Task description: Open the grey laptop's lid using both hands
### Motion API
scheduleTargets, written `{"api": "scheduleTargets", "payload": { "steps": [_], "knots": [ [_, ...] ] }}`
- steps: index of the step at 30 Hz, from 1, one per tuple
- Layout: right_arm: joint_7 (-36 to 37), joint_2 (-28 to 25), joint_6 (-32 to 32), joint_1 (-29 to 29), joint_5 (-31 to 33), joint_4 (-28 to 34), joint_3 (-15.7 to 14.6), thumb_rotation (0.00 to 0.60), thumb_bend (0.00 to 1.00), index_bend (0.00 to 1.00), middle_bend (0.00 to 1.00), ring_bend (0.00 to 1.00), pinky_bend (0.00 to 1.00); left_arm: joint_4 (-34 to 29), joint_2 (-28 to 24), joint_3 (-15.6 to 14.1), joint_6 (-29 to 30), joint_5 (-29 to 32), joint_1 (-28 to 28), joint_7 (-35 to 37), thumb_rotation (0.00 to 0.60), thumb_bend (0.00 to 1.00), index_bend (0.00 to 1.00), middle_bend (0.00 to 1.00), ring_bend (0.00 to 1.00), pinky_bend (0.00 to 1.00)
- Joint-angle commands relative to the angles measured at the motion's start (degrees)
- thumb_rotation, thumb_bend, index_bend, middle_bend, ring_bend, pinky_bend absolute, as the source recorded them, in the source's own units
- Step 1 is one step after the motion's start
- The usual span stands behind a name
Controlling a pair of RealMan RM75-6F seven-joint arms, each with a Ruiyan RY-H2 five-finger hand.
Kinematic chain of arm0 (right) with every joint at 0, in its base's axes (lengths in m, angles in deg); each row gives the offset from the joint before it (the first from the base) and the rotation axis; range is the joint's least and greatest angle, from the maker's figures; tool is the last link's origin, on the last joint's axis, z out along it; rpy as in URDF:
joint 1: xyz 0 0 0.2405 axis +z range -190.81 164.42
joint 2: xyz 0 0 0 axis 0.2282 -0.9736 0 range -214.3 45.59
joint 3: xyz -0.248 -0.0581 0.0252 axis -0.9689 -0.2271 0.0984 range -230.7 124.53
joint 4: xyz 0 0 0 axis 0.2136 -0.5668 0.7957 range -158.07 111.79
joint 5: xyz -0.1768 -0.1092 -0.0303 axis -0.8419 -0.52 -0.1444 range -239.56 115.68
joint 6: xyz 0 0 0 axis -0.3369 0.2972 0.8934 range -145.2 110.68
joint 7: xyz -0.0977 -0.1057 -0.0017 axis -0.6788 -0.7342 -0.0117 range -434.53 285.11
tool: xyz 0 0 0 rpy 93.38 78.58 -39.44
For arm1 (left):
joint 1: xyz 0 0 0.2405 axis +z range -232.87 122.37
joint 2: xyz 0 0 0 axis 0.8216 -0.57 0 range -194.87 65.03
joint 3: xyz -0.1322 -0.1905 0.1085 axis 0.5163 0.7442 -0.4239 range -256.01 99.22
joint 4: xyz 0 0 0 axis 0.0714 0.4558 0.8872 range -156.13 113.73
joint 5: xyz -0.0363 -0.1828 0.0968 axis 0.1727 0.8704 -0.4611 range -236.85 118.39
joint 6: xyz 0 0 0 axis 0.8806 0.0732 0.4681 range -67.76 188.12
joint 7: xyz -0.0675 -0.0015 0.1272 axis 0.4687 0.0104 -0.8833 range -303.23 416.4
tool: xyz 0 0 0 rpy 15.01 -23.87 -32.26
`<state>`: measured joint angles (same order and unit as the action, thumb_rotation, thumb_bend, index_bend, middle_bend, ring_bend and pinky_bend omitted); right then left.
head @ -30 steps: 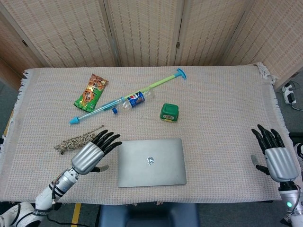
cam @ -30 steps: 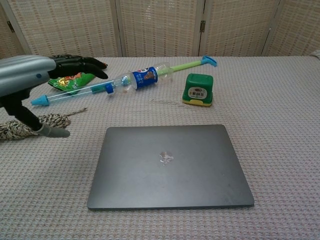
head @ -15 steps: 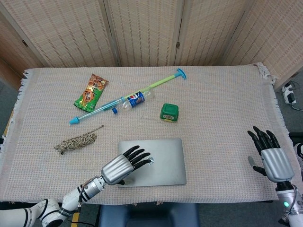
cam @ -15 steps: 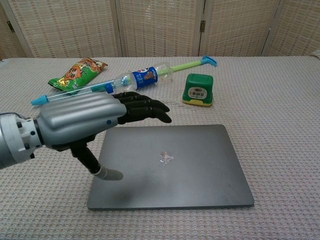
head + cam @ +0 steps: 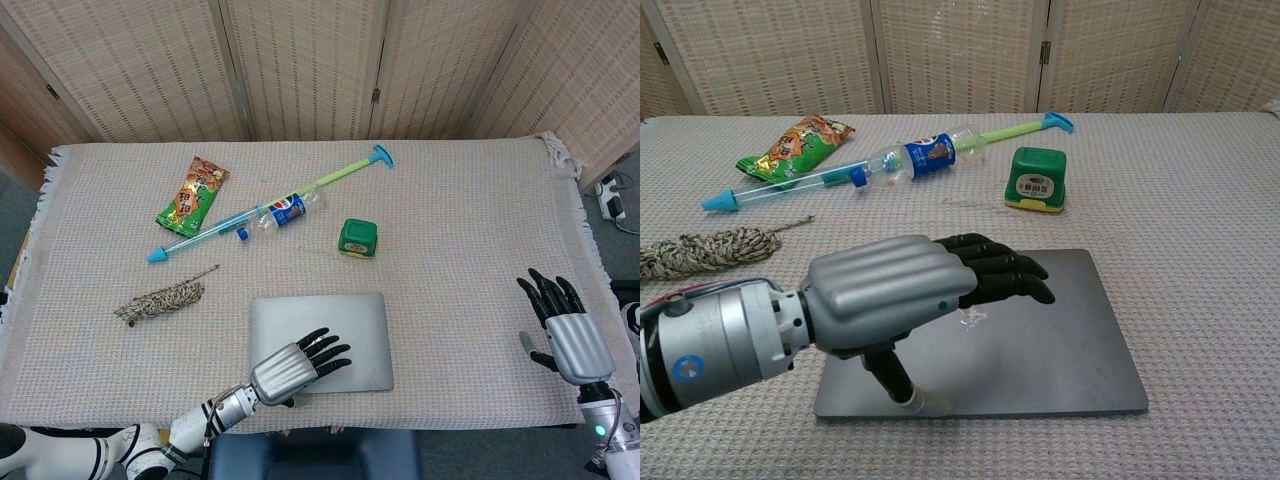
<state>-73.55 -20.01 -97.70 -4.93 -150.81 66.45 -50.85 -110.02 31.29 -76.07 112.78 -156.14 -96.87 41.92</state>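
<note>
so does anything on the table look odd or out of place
Nothing looks spilled or damaged. The Pepsi bottle lies on its side against the long green and blue pump, and the grey laptop sits square, lid closed, under the left hand.

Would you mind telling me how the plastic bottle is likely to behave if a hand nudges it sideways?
The bottle lies on its side, so it would probably roll. It looks clear and empty, so likely light. It rests against the long stick, which may shift with it.

laptop (image 5: 320, 330) right: bare cloth | behind: green box (image 5: 357, 238)
</note>
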Motion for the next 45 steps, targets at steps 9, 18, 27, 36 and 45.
{"api": "scheduleTargets", "payload": {
  "steps": [9, 18, 27, 36, 45],
  "knots": [
    [0.2, 0.2, -0.6, -0.2, -0.1, -0.2, -0.1, 0.6, 0.44, 0.0, 0.0, 0.09, 0.0, 5.5, 5.7, -0.4, 0.6, 3.6, 0.0, -2.7, 0.6, 0.21, 0.17, 0.12, 0.06, 0.0],
    [0.5, 0.3, -1.0, -0.5, -0.1, -0.2, -0.3, 0.6, 0.44, 0.0, 0.0, 0.09, 0.0, 7.5, 9.0, -0.2, -0.3, 5.9, -0.7, -5.0, 0.6, 0.21, 0.18, 0.12, 0.06, 0.0],
    [1.0, 0.5, -0.9, -0.5, 0.1, -0.8, -0.3, 0.6, 0.44, 0.0, 0.0, 0.09, 0.0, 9.6, 10.6, -0.7, -0.4, 7.8, -0.6, -6.4, 0.6, 0.22, 0.18, 0.12, 0.06, 0.0],
    [1.4, 0.4, -1.3, -0.7, 0.1, -0.9, -0.3, 0.6, 0.44, 0.0, 0.0, 0.09, 0.0, 9.7, 10.9, -0.8, 0.5, 8.7, -0.3, -5.9, 0.6, 0.23, 0.19, 0.13, 0.07, 0.0],
    [1.4, 0.4, -1.7, -0.9, 0.0, -0.9, -0.4, 0.6, 0.44, 0.0, 0.0, 0.09, 0.0, 9.6, 11.2, -0.4, 1.3, 9.6, -0.2, -7.0, 0.6, 0.24, 0.19, 0.13, 0.07, 0.0]
  ]
}}
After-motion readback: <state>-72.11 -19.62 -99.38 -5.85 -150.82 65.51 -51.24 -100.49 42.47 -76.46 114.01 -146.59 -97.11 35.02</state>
